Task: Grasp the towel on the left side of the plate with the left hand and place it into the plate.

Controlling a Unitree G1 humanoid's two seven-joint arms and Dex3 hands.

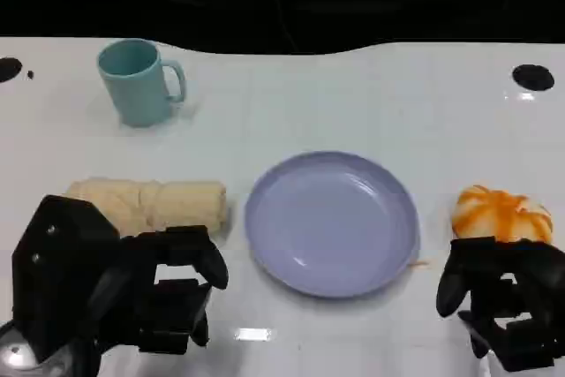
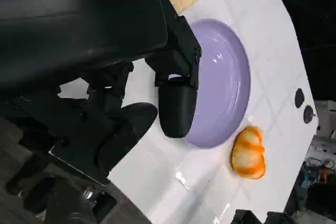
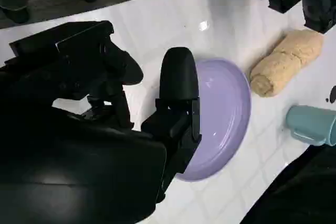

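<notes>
The towel (image 1: 150,203) is pale yellow, the plate (image 1: 332,222) lavender, the mug (image 1: 139,82) light teal. An orange-and-white streaked thing (image 1: 501,214) lies on the glossy white counter (image 1: 353,94), faintly gridded. Both hands (image 1: 168,284) (image 1: 508,297) are black.

teal mug (image 1: 137,82) upright at far left of the white table (image 1: 353,94), handle to the right. orange-and-white round thing (image 1: 501,214), maybe a bun or a small pumpkin, near the right edge. black round spots (image 1: 532,77) at the far corners.
</notes>
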